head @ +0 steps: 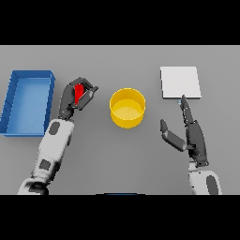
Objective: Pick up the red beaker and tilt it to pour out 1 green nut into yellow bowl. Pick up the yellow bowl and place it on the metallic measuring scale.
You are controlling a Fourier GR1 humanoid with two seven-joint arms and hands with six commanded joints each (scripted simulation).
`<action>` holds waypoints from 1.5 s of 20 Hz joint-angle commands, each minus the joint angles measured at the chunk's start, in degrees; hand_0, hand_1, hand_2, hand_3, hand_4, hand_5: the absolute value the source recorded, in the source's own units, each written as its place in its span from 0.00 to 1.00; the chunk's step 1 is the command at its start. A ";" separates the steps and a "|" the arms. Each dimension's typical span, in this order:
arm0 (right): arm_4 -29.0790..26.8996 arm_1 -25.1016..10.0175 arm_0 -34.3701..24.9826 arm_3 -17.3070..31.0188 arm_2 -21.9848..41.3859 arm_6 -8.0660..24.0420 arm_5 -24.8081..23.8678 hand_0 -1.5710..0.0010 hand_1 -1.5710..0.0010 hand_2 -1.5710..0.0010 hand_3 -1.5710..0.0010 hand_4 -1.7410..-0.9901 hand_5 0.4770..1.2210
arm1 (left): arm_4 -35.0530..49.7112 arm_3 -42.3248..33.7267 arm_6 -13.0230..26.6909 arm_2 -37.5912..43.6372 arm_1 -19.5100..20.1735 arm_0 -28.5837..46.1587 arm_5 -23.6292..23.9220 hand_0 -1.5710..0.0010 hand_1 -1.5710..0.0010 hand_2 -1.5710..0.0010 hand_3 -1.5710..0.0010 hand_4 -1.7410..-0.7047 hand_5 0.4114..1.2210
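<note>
The grey tabletop (117, 159) fills the frame from edge to edge. At the far left of it lies the blue tray (10, 105), a long open bin running from the upper left down toward mid-left. In the upper right lies the metallic measuring scale (180, 82), a pale square plate flat on the tabletop. Near the middle of the frame stands the yellow bowl (127, 108), upright and round; I cannot make out anything inside it.

My right hand (194, 136) shows in the lower right, fingers held straight and spread from the thumb, holding nothing. Its longest fingertip reaches up to the lower edge of the scale, just beside it or touching; I cannot tell which.

My left hand (74, 98) sits left of centre, between the tray and the bowl, apart from both. Its fingers and thumb are curled round the red beaker (79, 92), the smallest thing here, of which only a sliver of red shows between them. The green nut is not visible to me.
</note>
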 commanded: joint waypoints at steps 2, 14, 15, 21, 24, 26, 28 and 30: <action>-0.32 0.34 -0.49 -0.49 0.14 0.50 0.08 1.00 1.00 1.00 1.00 0.68 0.28 | 0.66 0.39 0.48 0.46 0.07 -0.67 -0.05 0.21 0.20 0.20 0.29 0.16 0.85; 3.46 -0.31 -0.83 0.97 0.61 -0.82 -2.07 1.00 1.00 1.00 1.00 0.85 0.24 | -5.29 -8.88 7.09 -7.03 5.09 -2.48 -0.31 0.01 0.01 0.01 0.02 0.01 0.89; 3.40 -0.25 -0.17 0.59 0.88 -1.37 -1.82 1.00 1.00 1.00 1.00 0.85 0.24 | -7.84 -9.58 8.84 -9.19 6.39 -3.06 -0.55 0.01 0.01 0.01 0.02 0.01 0.90; 2.97 -0.98 -0.22 0.72 0.42 -1.18 -1.27 1.00 1.00 1.00 1.00 0.86 0.25 | -16.30 -16.41 15.67 -18.78 9.85 -2.67 -4.03 0.01 0.01 0.01 0.01 0.01 0.88; 3.09 -0.46 0.35 0.08 1.14 -1.44 -1.00 1.00 1.00 1.00 1.00 0.86 0.26 | -20.16 -17.99 18.88 -22.57 11.69 -4.34 -6.16 0.00 0.00 0.00 0.01 0.00 0.91; 2.97 -0.46 0.82 -0.22 1.40 -1.88 -0.57 1.00 1.00 1.00 1.00 0.90 0.28 | -25.42 -17.60 21.47 -27.35 12.84 -7.48 -8.18 0.00 0.00 0.00 0.00 0.00 0.92; 3.40 -0.68 0.15 -0.16 1.16 -1.19 -0.93 1.00 1.00 1.00 1.00 0.91 0.29 | -29.96 -15.96 21.93 -31.89 13.97 -10.49 -10.60 0.00 0.00 0.00 0.00 0.00 0.95; 3.36 -0.48 0.04 0.08 1.35 -1.29 -0.81 1.00 1.00 1.00 1.00 0.90 0.29 | -33.33 -15.24 22.94 -35.55 14.92 -13.37 -13.85 0.00 0.00 0.00 0.00 0.00 0.97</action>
